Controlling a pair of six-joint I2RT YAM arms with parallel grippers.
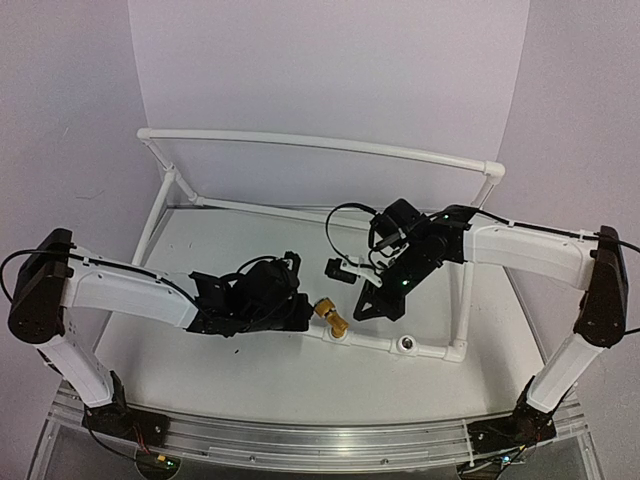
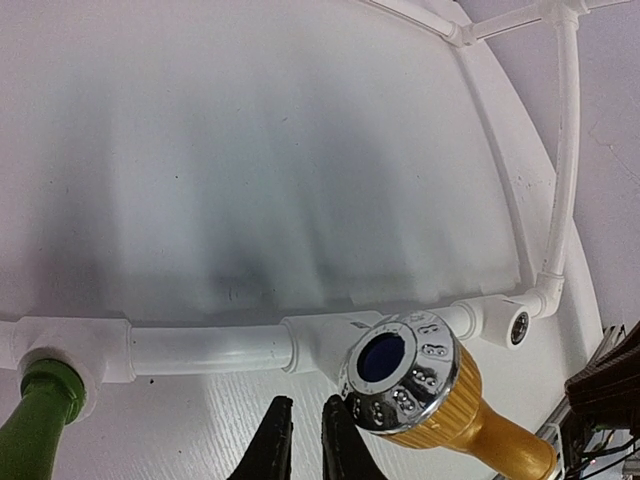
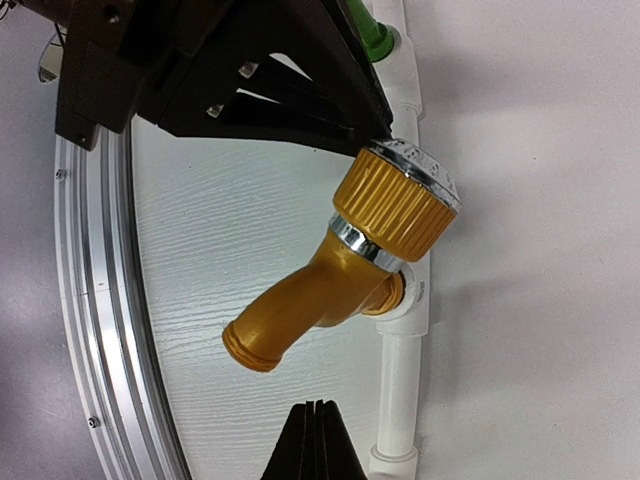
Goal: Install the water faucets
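Two of the three fittings look seated, by my reckoning: the gold faucet (image 2: 420, 385) stands in the middle tee of the pipe frame (image 2: 200, 350), just right of my left gripper (image 2: 306, 402), and the green faucet (image 2: 40, 420) sits in the tee well off to that gripper's left. My left fingers are pressed nearly together with nothing between them, their tips just beside the gold knob. My right gripper (image 3: 315, 412) has its jaws together and empty, with the gold spout straight ahead of its tips and apart from them. What I judge is left is the third fitting: the end socket (image 2: 517, 327), further right beyond the gold one, shows an open metal-lined mouth. My left wrist view alone gives the knob's face and that socket side by side. My right wrist view alone shows the gold body's joint into the tee and its angled spout. Only the overhead view shows the dark camera mounted on my right wrist; that view hides the green faucet under my left arm.
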